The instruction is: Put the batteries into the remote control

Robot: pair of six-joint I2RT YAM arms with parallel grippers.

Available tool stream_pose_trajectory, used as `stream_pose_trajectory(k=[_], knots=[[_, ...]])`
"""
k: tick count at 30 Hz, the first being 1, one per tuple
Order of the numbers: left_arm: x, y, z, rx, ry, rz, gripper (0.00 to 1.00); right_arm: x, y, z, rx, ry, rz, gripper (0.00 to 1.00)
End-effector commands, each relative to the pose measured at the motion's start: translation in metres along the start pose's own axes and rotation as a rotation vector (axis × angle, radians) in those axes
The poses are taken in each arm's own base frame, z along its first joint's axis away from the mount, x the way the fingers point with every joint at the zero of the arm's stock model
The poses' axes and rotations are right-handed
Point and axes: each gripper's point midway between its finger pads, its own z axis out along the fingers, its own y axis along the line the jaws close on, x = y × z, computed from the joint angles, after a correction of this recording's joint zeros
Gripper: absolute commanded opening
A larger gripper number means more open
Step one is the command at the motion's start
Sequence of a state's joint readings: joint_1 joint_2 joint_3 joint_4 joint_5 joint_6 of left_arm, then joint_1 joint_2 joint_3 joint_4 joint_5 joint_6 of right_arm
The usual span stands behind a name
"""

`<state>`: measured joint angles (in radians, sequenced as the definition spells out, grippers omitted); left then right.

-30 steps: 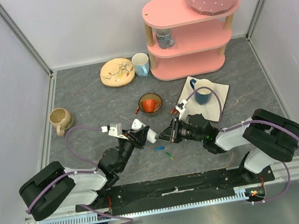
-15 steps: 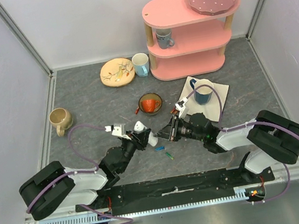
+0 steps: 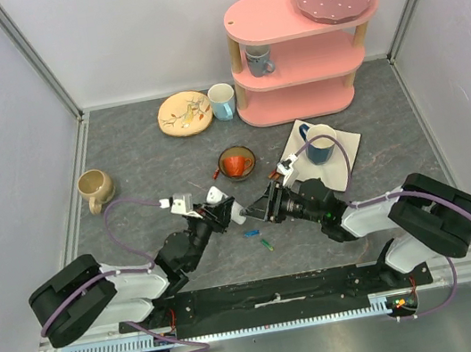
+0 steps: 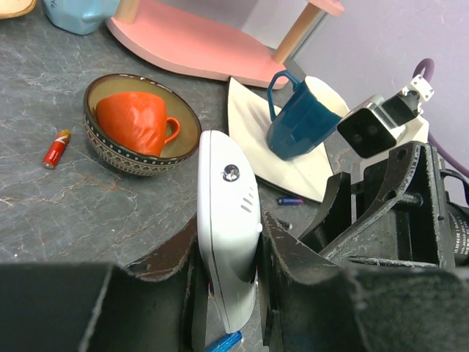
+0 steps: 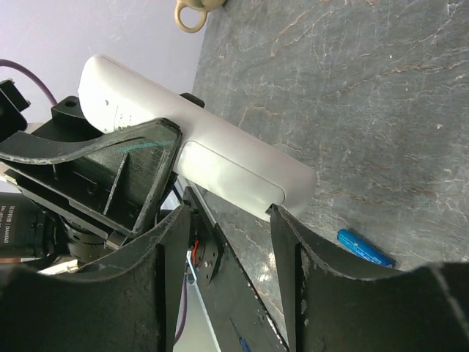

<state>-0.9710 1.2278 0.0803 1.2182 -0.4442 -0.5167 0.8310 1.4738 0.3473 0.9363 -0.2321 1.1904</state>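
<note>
My left gripper is shut on the white remote control, gripping its sides and holding it tilted above the table; it also shows in the left wrist view. My right gripper is open right next to it. In the right wrist view the remote's end lies just beyond my right gripper's tips, and one fingertip touches its lower edge. A blue battery and a green one lie on the table below the grippers. A red battery lies left of the bowl.
A patterned bowl holding an orange cup stands just behind the grippers. A dark blue mug sits on a white square plate at the right. A pink shelf, a plate, a light blue cup and a tan mug stand farther back.
My left gripper has shifted slightly back and left with the remote. My right gripper has opened partway and risen slightly.
</note>
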Motion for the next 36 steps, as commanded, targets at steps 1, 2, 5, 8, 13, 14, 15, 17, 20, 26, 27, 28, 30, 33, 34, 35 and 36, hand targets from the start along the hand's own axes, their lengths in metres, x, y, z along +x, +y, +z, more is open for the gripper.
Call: stream_pose_trajectory(k=[1, 2, 5, 8, 13, 14, 15, 17, 20, 26, 27, 28, 30, 33, 34, 35, 36], knots=[[-0.025, -0.01, 0.005, 0.02, -0.113, -0.06, 0.02, -0.004, 0.009, 0.002, -0.048, -0.025, 0.012, 0.56], [-0.026, -0.011, 0.005, 0.023, -0.116, -0.063, 0.02, -0.004, 0.01, 0.002, -0.052, -0.025, 0.017, 0.55], [-0.026, -0.012, 0.006, 0.026, -0.117, -0.065, 0.02, -0.004, 0.011, 0.003, -0.062, -0.025, 0.022, 0.51], [-0.026, -0.011, 0.006, 0.025, -0.119, -0.061, 0.02, -0.004, 0.01, 0.004, -0.061, -0.021, 0.021, 0.5], [-0.031, -0.011, 0.006, 0.021, -0.135, -0.061, 0.02, -0.003, 0.008, 0.006, -0.058, -0.018, 0.027, 0.52], [-0.032, -0.011, 0.006, 0.02, -0.137, -0.061, 0.02, -0.002, 0.007, 0.005, -0.057, -0.017, 0.027, 0.54], [-0.032, -0.011, 0.006, 0.018, -0.137, -0.057, 0.02, -0.002, 0.006, 0.004, -0.053, -0.017, 0.028, 0.56], [-0.034, -0.011, 0.006, 0.013, -0.144, -0.058, 0.02, -0.002, 0.006, 0.004, -0.051, -0.019, 0.03, 0.6], [-0.033, -0.01, 0.006, 0.009, -0.139, -0.056, 0.02, -0.002, 0.006, 0.004, -0.048, -0.021, 0.029, 0.6], [-0.035, -0.012, 0.005, 0.02, -0.14, -0.064, 0.02, -0.003, 0.006, 0.006, -0.049, -0.022, 0.025, 0.58], [-0.035, -0.014, 0.005, 0.027, -0.139, -0.064, 0.02, -0.004, 0.007, 0.006, -0.05, -0.026, 0.025, 0.58], [-0.034, -0.013, 0.005, 0.025, -0.133, -0.062, 0.02, -0.004, 0.006, 0.007, -0.049, -0.025, 0.025, 0.57], [-0.033, -0.014, 0.005, 0.03, -0.129, -0.067, 0.02, -0.005, 0.008, 0.008, -0.053, -0.027, 0.024, 0.57], [-0.031, -0.016, 0.004, 0.039, -0.121, -0.072, 0.02, -0.007, 0.009, 0.009, -0.056, -0.032, 0.025, 0.54], [-0.031, -0.016, 0.005, 0.04, -0.121, -0.073, 0.02, -0.007, 0.009, 0.009, -0.056, -0.032, 0.025, 0.54], [-0.031, -0.016, 0.005, 0.042, -0.12, -0.076, 0.02, -0.007, 0.009, 0.01, -0.057, -0.033, 0.023, 0.53], [-0.03, -0.017, 0.004, 0.043, -0.116, -0.078, 0.02, -0.008, 0.009, 0.01, -0.056, -0.034, 0.025, 0.52]])
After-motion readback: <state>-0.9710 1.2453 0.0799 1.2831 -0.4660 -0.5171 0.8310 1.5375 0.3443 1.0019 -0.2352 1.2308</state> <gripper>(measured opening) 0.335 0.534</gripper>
